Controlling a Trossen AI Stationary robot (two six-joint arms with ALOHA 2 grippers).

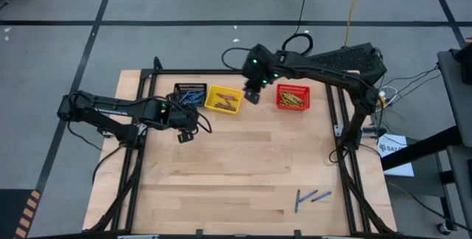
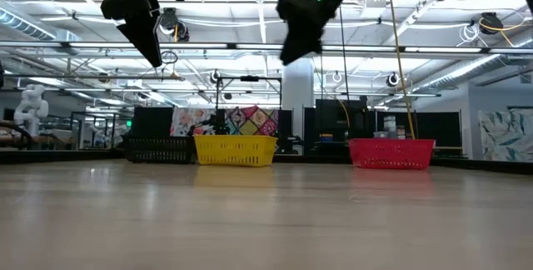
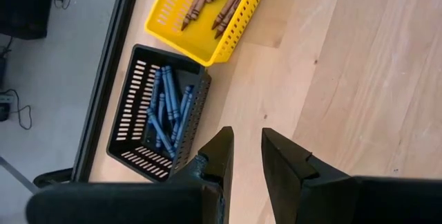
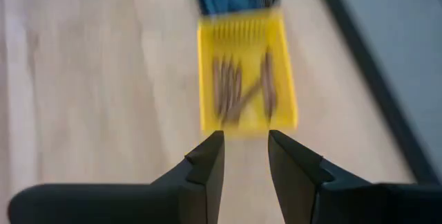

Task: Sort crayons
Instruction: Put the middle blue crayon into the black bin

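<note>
High view, working outward from the table's near edge: three loose blue crayons (image 1: 307,197) lie on bare wood, well apart from the yellow basket (image 1: 223,99), which sits across the table at the back. The left gripper (image 1: 186,133) hangs just nearer than that basket, toward the black basket (image 1: 189,95) side, fingers slightly parted and empty. The right gripper (image 1: 252,94) hovers just beside the yellow basket, toward the red basket (image 1: 293,97), fingers spread with nothing between them. Brown crayons fill the yellow basket, blue ones the black. Such sticks should be light, stiff, waxy-slick and snappable; pinch mid-length, across the shaft.
</note>
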